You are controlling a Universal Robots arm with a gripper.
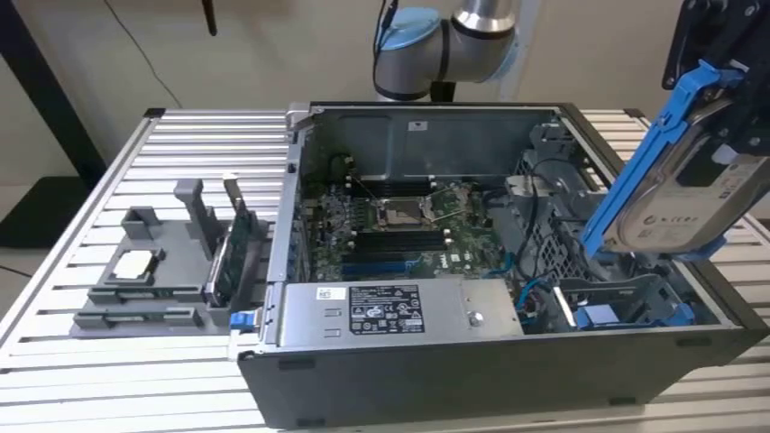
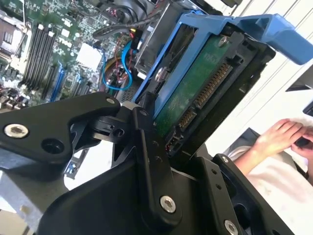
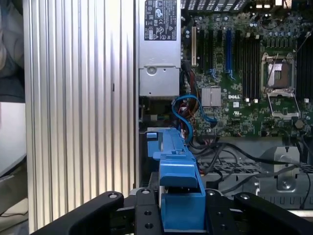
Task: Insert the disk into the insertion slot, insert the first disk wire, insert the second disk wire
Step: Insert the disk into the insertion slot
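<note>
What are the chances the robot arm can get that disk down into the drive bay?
Probably good. The arm has its jaws shut on the disk, tilted above the open case, and the drive bay below it looks open on top. A blue cable lies beside it, not across.

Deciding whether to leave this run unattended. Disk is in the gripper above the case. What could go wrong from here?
1. The disk hangs tilted in the gripper above the insertion slot; lowered at that angle, its blue carrier could jam on the slot's edge.
2. The blue cables loop right beside the slot and might get snagged or pinched.
3. A person's hand shows past the disk in the second wrist view, possibly within the arm's path.
</note>
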